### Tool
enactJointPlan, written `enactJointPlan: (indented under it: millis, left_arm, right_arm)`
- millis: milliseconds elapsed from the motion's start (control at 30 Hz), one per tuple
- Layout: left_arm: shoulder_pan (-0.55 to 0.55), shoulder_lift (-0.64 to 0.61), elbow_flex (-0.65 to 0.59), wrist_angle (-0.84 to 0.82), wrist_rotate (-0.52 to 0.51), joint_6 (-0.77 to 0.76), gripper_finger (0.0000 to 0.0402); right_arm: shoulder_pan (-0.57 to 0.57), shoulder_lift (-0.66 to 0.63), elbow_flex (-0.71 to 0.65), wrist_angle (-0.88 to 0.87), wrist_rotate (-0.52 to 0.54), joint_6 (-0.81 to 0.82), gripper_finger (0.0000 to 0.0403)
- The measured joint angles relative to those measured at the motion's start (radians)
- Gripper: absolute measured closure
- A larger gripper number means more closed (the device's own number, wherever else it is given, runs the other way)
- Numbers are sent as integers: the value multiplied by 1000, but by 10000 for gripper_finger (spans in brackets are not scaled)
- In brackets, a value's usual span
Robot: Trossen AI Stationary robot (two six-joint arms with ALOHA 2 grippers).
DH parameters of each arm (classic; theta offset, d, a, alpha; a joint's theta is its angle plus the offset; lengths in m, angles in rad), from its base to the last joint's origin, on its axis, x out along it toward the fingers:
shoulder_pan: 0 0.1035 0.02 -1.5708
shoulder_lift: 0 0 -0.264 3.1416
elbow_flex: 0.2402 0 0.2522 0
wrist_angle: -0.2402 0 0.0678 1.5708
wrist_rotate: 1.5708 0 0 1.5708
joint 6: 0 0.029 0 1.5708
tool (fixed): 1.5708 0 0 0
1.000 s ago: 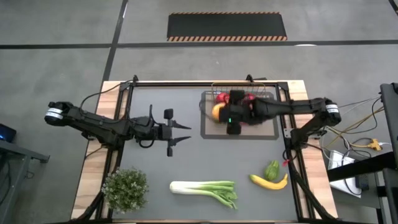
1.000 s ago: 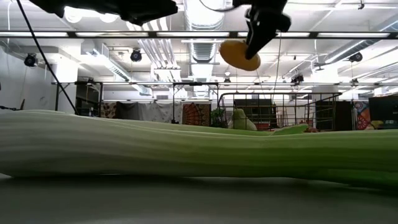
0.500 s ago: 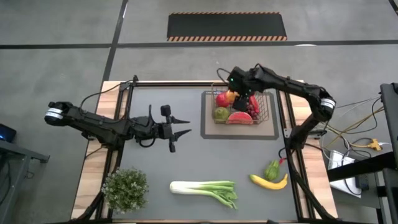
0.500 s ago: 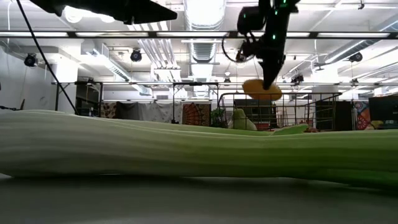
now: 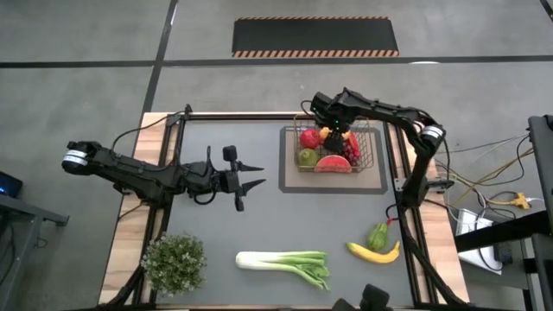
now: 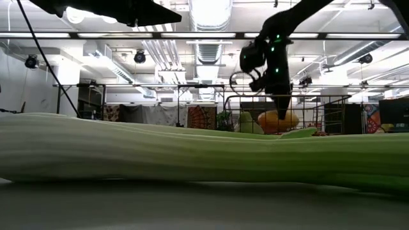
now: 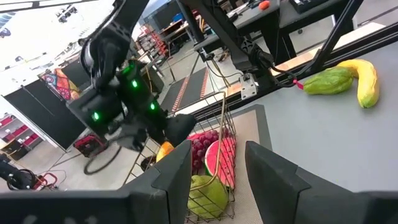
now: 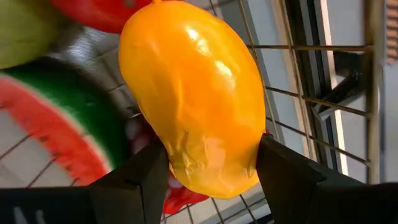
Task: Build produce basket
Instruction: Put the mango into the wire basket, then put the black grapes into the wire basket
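The dark wire basket (image 5: 378, 152) stands at the table's far right on a beige mat. It holds a red apple (image 5: 308, 138), a lime (image 5: 306, 157), a watermelon slice (image 5: 333, 163) and purple grapes (image 5: 352, 149). My right gripper (image 5: 327, 130) is over the basket's far part, shut on the orange mango (image 8: 193, 93). The low view shows the mango (image 6: 278, 119) below the basket's rim. My left gripper (image 5: 259, 181) is open and empty over the table's middle left. The leek (image 5: 285, 263), banana (image 5: 376, 252) and green pepper (image 5: 378, 234) lie near the front edge. My right gripper pinches the mango between its two fingers (image 8: 134, 180), on its two long sides (image 8: 242, 155) near the end closest to the wrist. The fingers come from above, pointing down. The mango hangs below them inside the basket; whether it rests on the other produce I cannot tell.
A bushy potted plant (image 5: 175, 262) stands at the front left corner. The leek (image 6: 192, 153) fills the low view's foreground. Bare table lies between the left gripper and the basket.
My right gripper has carried the mango from above the basket's left side toward the far edge. It has tipped to point down and lowered the mango from well above the basket to below the rim inside it. It has stayed shut on the mango.
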Motion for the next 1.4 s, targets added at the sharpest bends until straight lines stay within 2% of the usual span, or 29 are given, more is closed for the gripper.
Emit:
enactJointPlan:
  millis: [167, 467, 667, 900, 1100, 1267, 1400]
  left_arm:
    - [0, 0, 0, 0, 0, 0, 269]
    - [0, 1, -1, 0, 0, -1, 269]
    - [0, 1, -6, 0, 0, -3, 269]
    - [0, 1, -8, 1, 0, -11, 269]
    - [0, 1, -11, 0, 0, -132, 269]
    - [-1, 1, -15, -12, 2, -283, 269]
    - [-1, 1, -15, -50, 4, -386, 269]
  right_arm:
    - [-2, 47, 1, 8, 29, 7, 201]
    - [-3, 53, 0, 19, 25, 7, 128]
    - [-3, 14, -1, 8, 26, 12, 108]
    - [-3, -48, -1, 7, 26, 27, 113]
    - [17, -140, 0, 3, 24, 77, 126]
    - [107, -243, -12, 29, 18, 155, 142]
    - [235, -353, -77, 142, 18, 195, 155]
